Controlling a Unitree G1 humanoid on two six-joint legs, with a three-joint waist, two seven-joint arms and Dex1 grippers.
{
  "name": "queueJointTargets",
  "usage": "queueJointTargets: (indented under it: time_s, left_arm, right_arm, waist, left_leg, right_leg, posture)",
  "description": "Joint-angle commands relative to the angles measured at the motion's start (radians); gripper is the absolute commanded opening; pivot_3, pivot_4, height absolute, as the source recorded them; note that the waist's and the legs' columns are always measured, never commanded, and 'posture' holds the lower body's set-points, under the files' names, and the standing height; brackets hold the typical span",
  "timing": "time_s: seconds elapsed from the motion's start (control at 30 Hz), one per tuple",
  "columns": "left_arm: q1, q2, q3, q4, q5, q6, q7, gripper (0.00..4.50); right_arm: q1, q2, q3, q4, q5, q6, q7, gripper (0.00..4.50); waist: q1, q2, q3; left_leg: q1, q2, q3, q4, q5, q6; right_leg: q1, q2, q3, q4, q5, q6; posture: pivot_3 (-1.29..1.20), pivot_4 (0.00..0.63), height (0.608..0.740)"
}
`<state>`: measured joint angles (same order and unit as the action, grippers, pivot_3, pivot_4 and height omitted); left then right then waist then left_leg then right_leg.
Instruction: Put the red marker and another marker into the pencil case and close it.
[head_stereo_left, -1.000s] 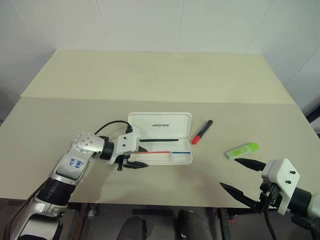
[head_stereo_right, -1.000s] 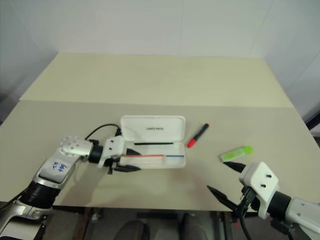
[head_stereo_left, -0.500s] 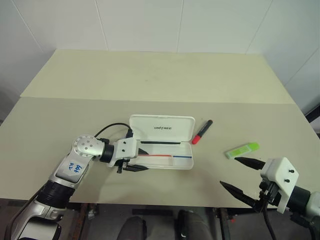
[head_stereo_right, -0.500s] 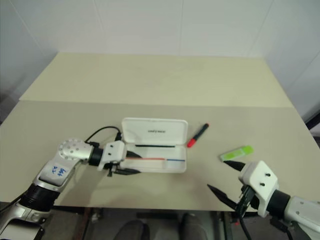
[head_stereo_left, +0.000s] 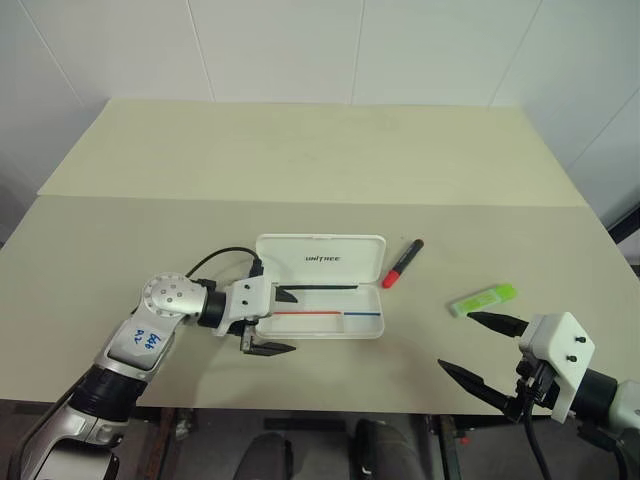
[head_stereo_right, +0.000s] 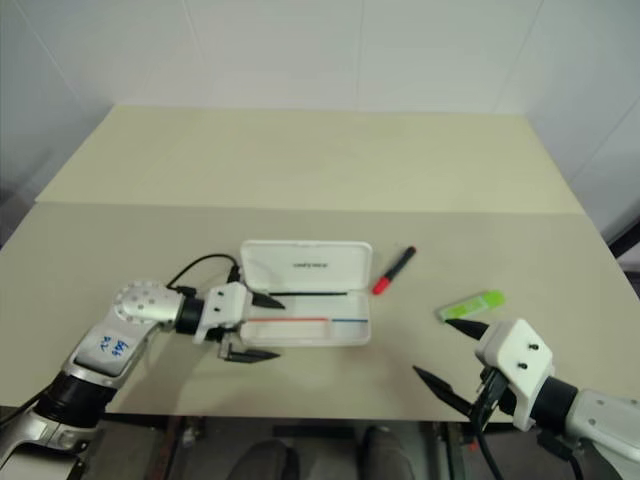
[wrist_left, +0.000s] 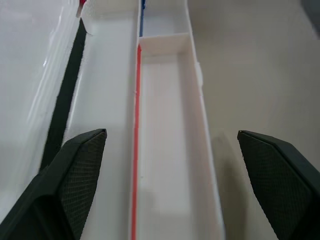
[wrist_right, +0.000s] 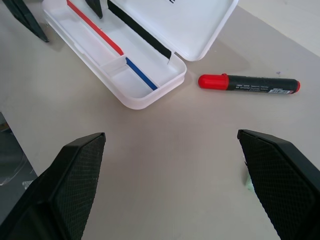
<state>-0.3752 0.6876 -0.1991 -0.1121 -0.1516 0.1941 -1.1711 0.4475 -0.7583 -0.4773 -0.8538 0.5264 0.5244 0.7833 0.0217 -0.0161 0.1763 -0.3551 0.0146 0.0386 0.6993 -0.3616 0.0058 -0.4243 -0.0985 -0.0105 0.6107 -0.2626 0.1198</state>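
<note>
The white pencil case (head_stereo_left: 330, 325) lies open in the middle of the table, lid (head_stereo_left: 322, 259) tipped back and the tray with its red and blue stripe showing bare. My left gripper (head_stereo_left: 292, 322) is open at the case's left end. One finger (wrist_left: 75, 185) is over the hinge side and the other is over the table beyond the front wall, gripping nothing. The red marker (head_stereo_left: 403, 263) lies just right of the lid. The lime-green marker (head_stereo_left: 484, 299) lies further right. My right gripper (head_stereo_left: 456, 340) hovers open near the front edge, just short of the green marker.
The beige table (head_stereo_left: 300, 160) stretches far behind the case, with a seam across it. Its front edge runs just below both grippers. A black cable (head_stereo_left: 215, 258) loops off the left wrist beside the case.
My left gripper's fingers have spread wide apart at the case's left end. The case has slid slightly toward the front edge. The right arm has not moved.
</note>
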Motion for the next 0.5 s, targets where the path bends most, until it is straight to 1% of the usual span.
queueJointTargets:
  time_s: [0.03,0.2,0.5]
  left_arm:
    - [0.024,0.029,0.049,-0.061,-0.034,0.019,0.01,4.47]
    - [0.078,0.062,0.105,-0.116,-0.069,0.043,0.025,4.47]
    - [0.171,0.113,0.249,-0.172,-0.157,0.08,0.04,4.47]
  right_arm:
    - [-0.017,-0.019,0.004,0.009,0.001,-0.004,0.007,4.5]
    - [-0.084,-0.06,0.033,0.069,0.005,-0.009,0.042,4.5]
    - [-0.225,-0.119,0.117,0.182,0.004,-0.018,0.107,4.5]
  waist:
    - [0.0,0.0,0.0]
    - [-0.005,0.0,0.0]
    - [-0.002,0.0,0.001]
  left_leg:
    - [0.0,0.0,0.0,0.0,0.0,0.0]
    - [0.0,0.0,0.0,0.0,0.0,0.0]
    - [0.0,0.001,0.0,-0.001,0.0,0.0]
  right_leg:
    - [0.0,0.0,0.0,0.0,0.0,0.0]
    - [0.0,0.0,0.0,0.0,0.0,0.0]
    - [0.0,-0.001,0.0,-0.001,0.0,-0.001]
  posture:
    - [0.0,0.15,0.74]
    - [0.0,0.15,0.74]
    - [0.0,0.15,0.74]
